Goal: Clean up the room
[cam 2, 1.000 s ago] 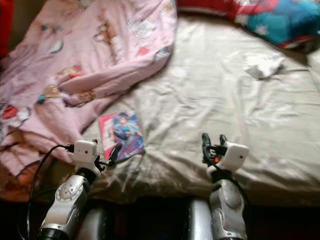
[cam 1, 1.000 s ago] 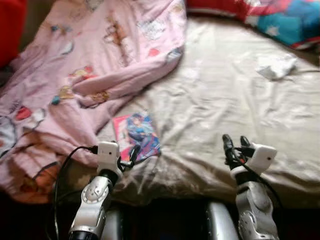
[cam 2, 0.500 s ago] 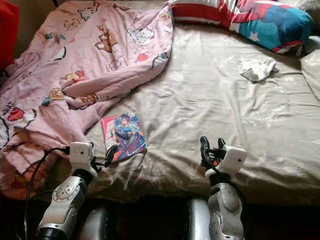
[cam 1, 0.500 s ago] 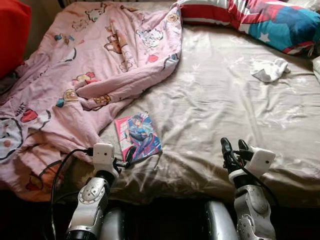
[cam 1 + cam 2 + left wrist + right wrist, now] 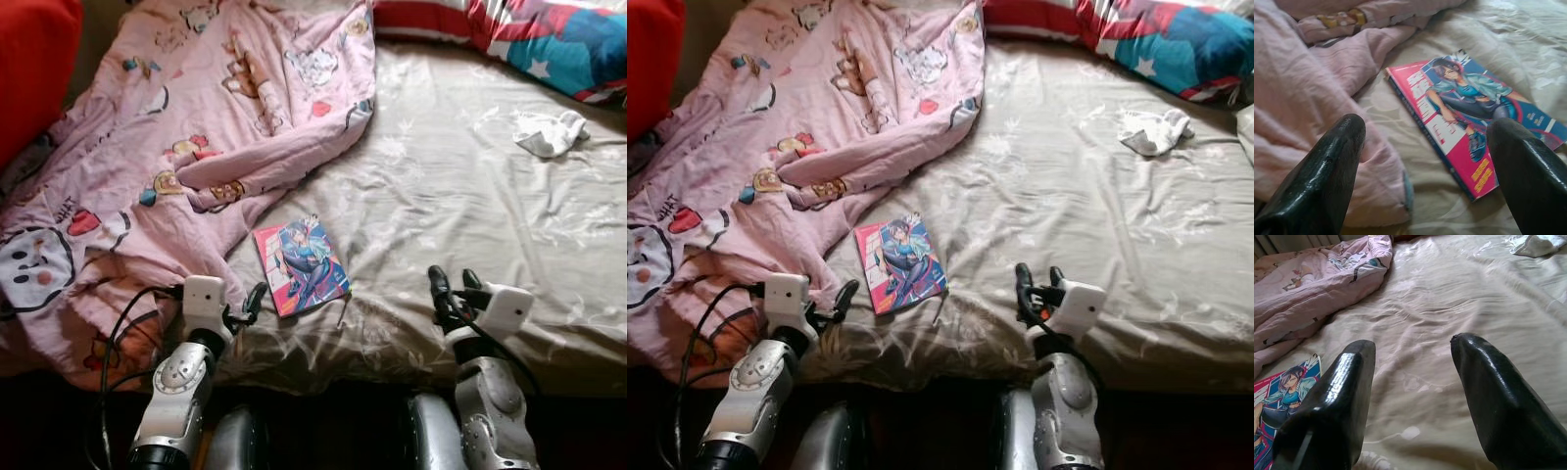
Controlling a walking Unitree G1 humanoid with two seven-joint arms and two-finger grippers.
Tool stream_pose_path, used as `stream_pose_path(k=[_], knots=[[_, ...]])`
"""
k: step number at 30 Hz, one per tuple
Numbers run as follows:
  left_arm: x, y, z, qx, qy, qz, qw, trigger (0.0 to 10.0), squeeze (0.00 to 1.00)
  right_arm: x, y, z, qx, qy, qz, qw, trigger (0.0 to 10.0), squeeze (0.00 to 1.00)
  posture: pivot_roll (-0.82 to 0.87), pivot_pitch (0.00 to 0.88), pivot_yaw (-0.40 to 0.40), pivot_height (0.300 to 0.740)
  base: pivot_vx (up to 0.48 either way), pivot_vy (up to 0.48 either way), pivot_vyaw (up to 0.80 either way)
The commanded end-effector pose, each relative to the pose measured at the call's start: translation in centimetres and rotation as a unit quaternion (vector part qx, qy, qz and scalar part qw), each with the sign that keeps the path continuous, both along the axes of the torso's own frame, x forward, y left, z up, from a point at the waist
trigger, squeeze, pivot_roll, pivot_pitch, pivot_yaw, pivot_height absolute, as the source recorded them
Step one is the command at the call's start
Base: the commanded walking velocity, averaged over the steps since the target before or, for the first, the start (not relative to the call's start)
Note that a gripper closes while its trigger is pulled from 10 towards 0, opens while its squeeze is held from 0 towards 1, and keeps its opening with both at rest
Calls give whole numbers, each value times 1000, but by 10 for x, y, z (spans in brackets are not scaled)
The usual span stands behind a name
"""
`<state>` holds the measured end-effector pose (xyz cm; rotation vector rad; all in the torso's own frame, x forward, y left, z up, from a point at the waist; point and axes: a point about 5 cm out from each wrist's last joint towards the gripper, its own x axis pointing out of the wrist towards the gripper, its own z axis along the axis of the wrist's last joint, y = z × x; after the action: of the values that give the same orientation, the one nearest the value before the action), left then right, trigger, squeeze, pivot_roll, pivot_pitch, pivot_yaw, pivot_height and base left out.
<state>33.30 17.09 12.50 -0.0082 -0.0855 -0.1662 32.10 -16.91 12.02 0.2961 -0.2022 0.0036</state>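
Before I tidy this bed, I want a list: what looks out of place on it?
The pink blanket lies bunched and askew, a comic book sits loose near the bed's edge, and a crumpled white cloth lies below the pillow.

A pink comic book (image 5: 302,266) lies flat on my bed (image 5: 470,196) beside the rumpled pink blanket (image 5: 147,166).

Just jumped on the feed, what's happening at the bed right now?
The robot stands at the bed's edge with both grippers open and holding nothing. The left gripper points at a comic book lying flat on the beige sheet beside the rumpled pink blanket. The right gripper hovers over bare sheet. A white sock lies farther up the bed.
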Motion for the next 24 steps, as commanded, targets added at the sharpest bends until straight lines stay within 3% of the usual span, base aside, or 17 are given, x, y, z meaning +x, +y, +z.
stream_pose_path(k=[1, 12, 17, 24], knots=[[-4, 3, -10, 7, 23, 3, 1000, 10000, 0, -2, 2, -8, 1, 15, 1, 1000, 10000, 0, 27, 316, 46, 574, 0, 0, 0], [-3, 5, -10, 5, 25, 11, 1000, 10000, 0, -4, 6, -8, -24, 10, 18, 1000, 10000, 0, 27, 319, 48, 574, 0, 0, 47], [-4, 6, -11, 4, 27, 14, 1000, 10000, 0, -5, 6, -9, -10, 11, 13, 1000, 10000, 0, 27, 319, 50, 574, 0, 0, 327], [-3, 7, -11, 4, 28, 14, 1000, 10000, 0, -4, 6, -9, -12, 10, 15, 1000, 10000, 0, 26, 320, 52, 574, 267, 0, 0]])
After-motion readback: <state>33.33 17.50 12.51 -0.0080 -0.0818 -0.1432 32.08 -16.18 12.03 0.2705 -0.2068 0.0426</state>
